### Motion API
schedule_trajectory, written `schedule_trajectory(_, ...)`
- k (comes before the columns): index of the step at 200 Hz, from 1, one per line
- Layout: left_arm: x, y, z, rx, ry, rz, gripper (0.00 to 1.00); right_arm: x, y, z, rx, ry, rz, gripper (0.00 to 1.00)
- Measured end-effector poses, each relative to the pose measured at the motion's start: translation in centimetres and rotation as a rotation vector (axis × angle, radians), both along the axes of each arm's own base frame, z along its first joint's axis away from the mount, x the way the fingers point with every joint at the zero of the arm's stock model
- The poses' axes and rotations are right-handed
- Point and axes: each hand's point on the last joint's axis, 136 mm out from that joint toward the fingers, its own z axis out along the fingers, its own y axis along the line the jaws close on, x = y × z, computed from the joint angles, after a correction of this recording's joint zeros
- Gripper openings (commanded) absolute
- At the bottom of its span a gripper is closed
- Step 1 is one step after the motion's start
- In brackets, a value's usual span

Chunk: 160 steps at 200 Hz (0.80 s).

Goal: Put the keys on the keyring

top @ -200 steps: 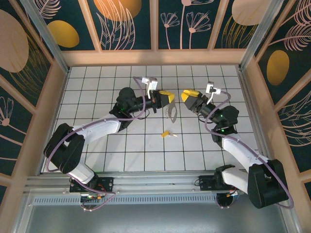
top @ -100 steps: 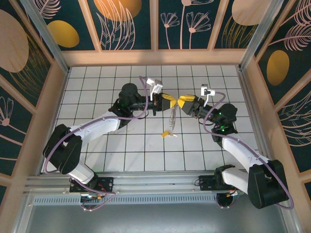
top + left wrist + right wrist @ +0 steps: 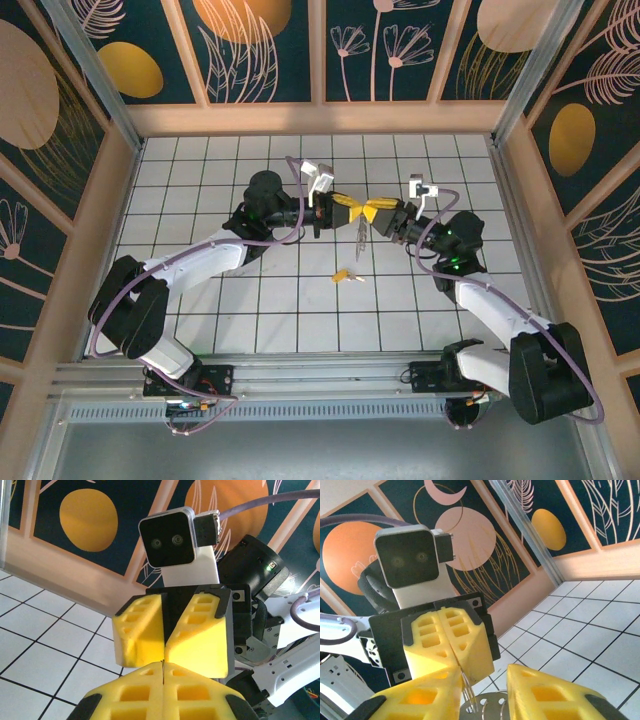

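Both arms are stretched out over the tiled floor (image 3: 200, 180) and bent toward each other, so the left gripper (image 3: 349, 204) and right gripper (image 3: 381, 211) are brought tip to tip mid-floor. The left jaws are pressed tight together, with the thin strands of the keyring (image 3: 358, 233) pinched in the seam, and the ring is seen dangling just under the tips. The right fingers (image 3: 420, 700) are held a bit apart with a silver metal piece (image 3: 485, 704) in the gap. It's not actually gripped yet, tbh. A yellow-headed key (image 3: 344, 275) is laid flat on the floor nearer the bases, apart from both grippers.
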Motion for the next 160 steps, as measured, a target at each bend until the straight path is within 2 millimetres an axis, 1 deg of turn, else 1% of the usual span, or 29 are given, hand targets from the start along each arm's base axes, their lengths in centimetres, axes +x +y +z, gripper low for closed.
schedule_trajectory(20,0.2,0.1,0.0,0.000,0.001,0.004,0.00,0.0,0.2,0.1,0.000,-0.003,0.009,0.22)
schedule_trajectory(64,0.6,0.3,0.0,0.000,0.002,0.018,0.00,-0.2,0.5,0.4,0.004,-0.024,0.020,0.00)
schedule_trajectory(119,0.8,0.4,0.1,-0.004,0.022,0.028,0.00,0.1,0.7,0.5,0.006,-0.035,0.021,0.00)
schedule_trajectory(125,0.9,0.5,0.1,-0.005,0.024,0.032,0.09,0.1,0.7,0.6,0.007,-0.036,0.018,0.00)
schedule_trajectory(134,1.0,0.5,0.2,-0.009,0.027,0.039,0.33,0.2,0.7,0.6,0.011,-0.036,0.011,0.00)
schedule_trajectory(144,1.3,0.5,0.4,-0.016,0.034,0.056,0.51,0.2,0.7,0.7,0.016,-0.035,0.009,0.00)
schedule_trajectory(150,1.4,0.5,0.6,-0.025,0.036,0.066,0.59,0.3,0.7,0.8,0.019,-0.034,0.001,0.00)
schedule_trajectory(160,1.8,0.5,1.1,-0.047,0.040,0.093,0.65,0.5,0.6,0.8,0.025,-0.028,-0.015,0.00)
